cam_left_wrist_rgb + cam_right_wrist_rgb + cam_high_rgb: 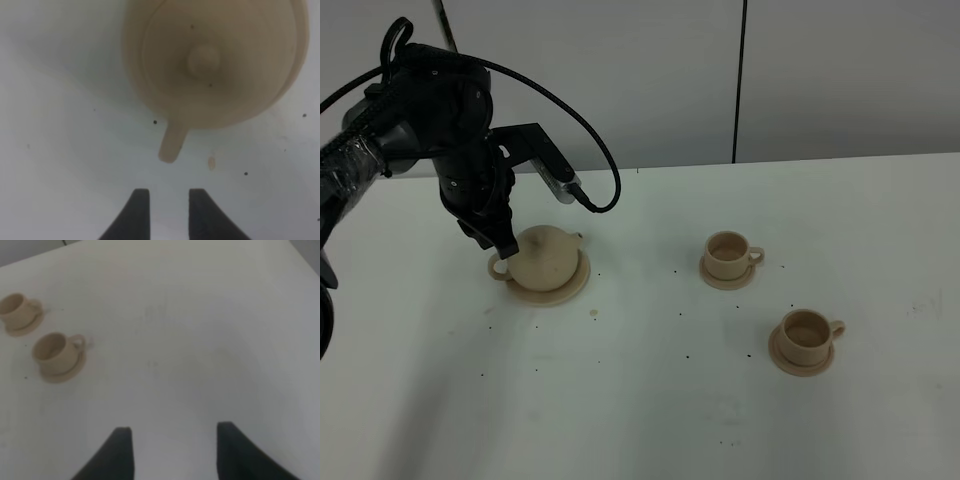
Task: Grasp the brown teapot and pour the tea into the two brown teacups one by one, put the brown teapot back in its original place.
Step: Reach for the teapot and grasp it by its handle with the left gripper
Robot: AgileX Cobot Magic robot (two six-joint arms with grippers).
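Squat beige-tan ceramic teapot sits on its wide round saucer. Left pincer at its loop handle, jaws near together; not clamped yet. Grasp step in hand: you need a confirmed hold before lifting toward the small beige cups. Right pincer apart.

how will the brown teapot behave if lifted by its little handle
Probably rigid and breakable: the brown teapot looks ceramic. Its bulk sits beside the small loop handle, so it may tilt when lifted. The knob lid seems merely set on top and could slide off when tipped.
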